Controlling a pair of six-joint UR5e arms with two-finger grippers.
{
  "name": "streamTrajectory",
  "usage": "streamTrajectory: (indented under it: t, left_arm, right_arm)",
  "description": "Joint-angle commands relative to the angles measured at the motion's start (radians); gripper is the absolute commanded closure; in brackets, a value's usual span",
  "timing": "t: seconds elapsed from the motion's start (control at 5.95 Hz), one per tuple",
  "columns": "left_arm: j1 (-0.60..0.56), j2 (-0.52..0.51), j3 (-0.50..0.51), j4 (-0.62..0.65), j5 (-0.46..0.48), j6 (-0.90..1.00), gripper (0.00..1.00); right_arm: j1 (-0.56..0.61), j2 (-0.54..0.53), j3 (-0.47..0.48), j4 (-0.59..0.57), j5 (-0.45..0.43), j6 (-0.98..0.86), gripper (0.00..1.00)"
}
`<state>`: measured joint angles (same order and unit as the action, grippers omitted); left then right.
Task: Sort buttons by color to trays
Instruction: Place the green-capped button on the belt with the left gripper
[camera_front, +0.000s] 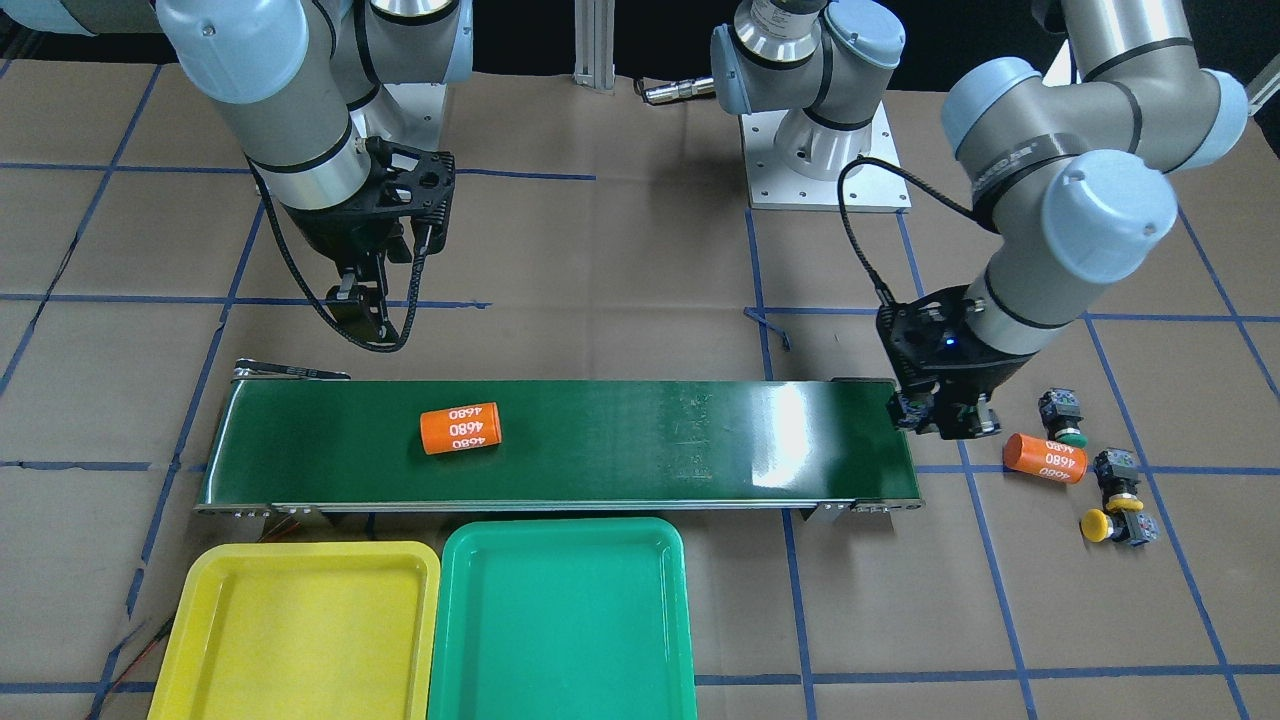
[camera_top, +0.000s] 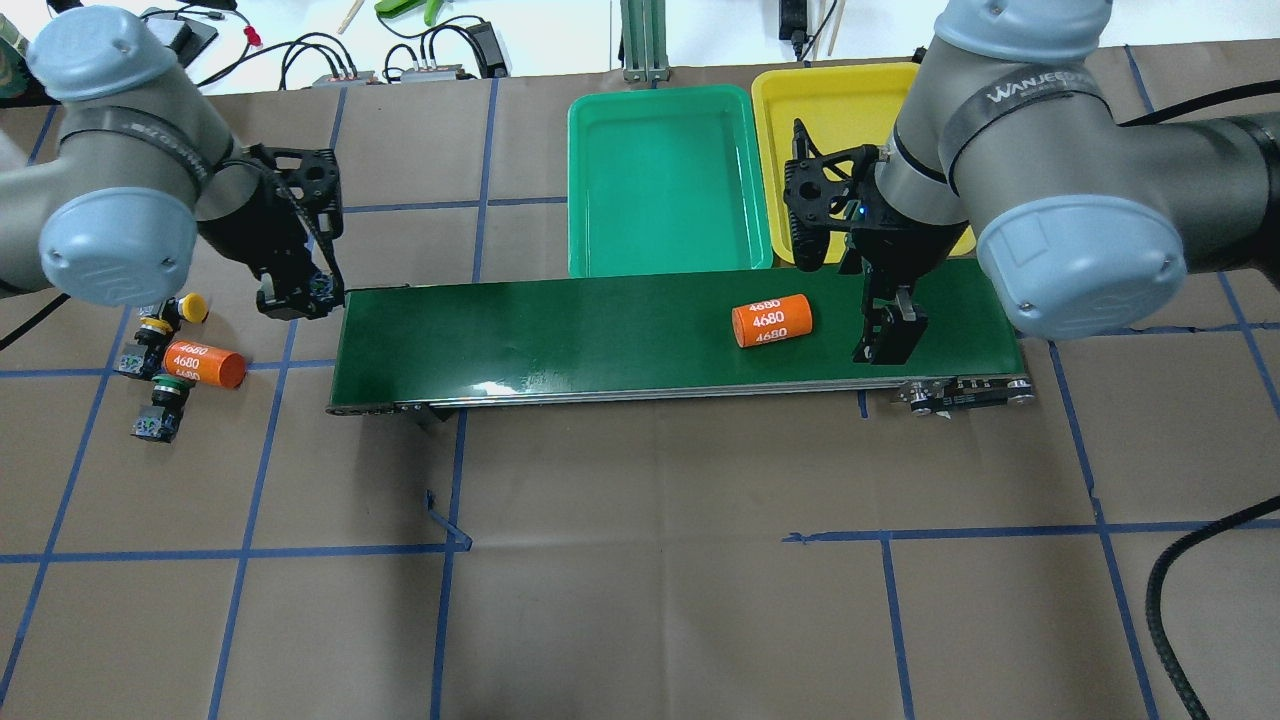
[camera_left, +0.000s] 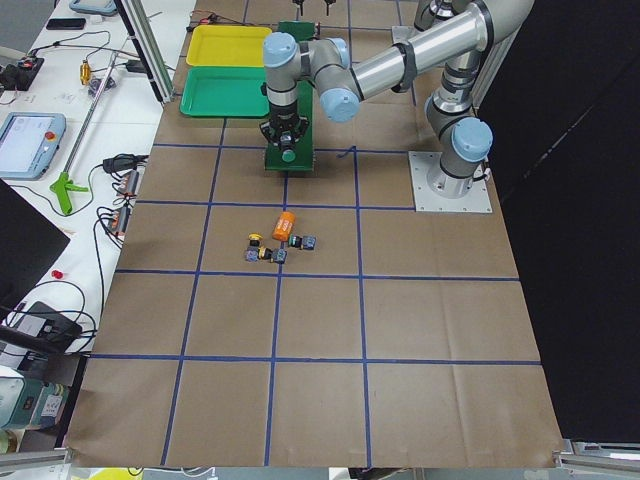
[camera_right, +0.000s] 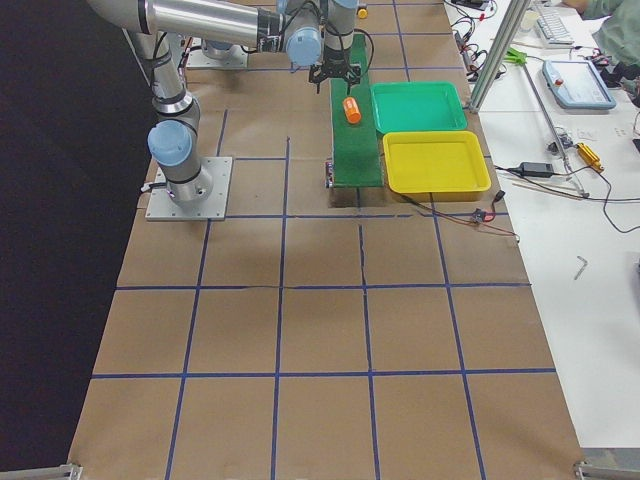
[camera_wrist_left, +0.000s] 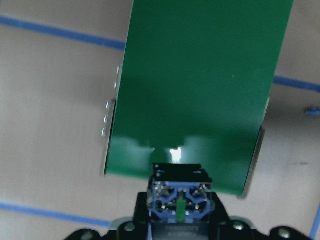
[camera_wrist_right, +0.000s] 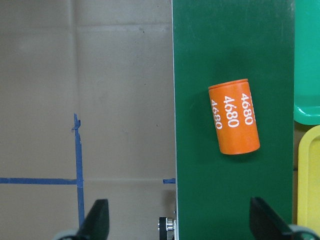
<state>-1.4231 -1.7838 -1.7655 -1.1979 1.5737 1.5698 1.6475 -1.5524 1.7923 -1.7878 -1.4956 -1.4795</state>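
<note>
Left end effector (camera_front: 940, 415) grips a push-button switch (camera_wrist_left: 180, 196) over the end of the conveyor belt (camera_front: 650, 440), seemingly to ride it toward the green tray (camera_front: 560, 532), while the right end effector (camera_top: 888, 342) hovers wide open beside the 4680 cylinder (camera_wrist_right: 233, 116).

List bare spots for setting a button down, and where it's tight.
Both trays are bare: green tray, yellow tray. The belt is free between the left hand, gripping a button, and the orange cylinder. Crowded: loose buttons beside the second cylinder off that belt end.
</note>
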Motion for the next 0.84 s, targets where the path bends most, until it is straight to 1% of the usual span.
streamTrajectory:
  t: [0.0, 0.17, 0.34, 0.5, 0.67]
  left_arm:
    - [-0.11, -0.068, -0.012, 0.052, -0.05, 0.004, 0.99]
    - [-0.121, -0.069, -0.031, 0.078, -0.05, 0.006, 0.97]
    - [-0.129, -0.06, -0.072, 0.116, -0.047, -0.011, 0.94]
    - [-0.128, -0.06, -0.087, 0.121, -0.049, -0.011, 0.09]
    - [-0.123, -0.06, -0.085, 0.154, -0.041, -0.01, 0.01]
  right_arm:
    - [0.0, 0.003, 0.001, 0.002, 0.003, 0.005, 0.0]
    - [0.0, 0.006, 0.001, 0.004, 0.0, 0.005, 0.0]
    - [0.0, 0.008, 0.001, 0.007, -0.006, 0.004, 0.0]
    - [0.0, 0.008, 0.001, 0.008, -0.009, -0.002, 0.0]
    - [0.0, 0.009, 0.001, 0.007, -0.003, -0.004, 0.0]
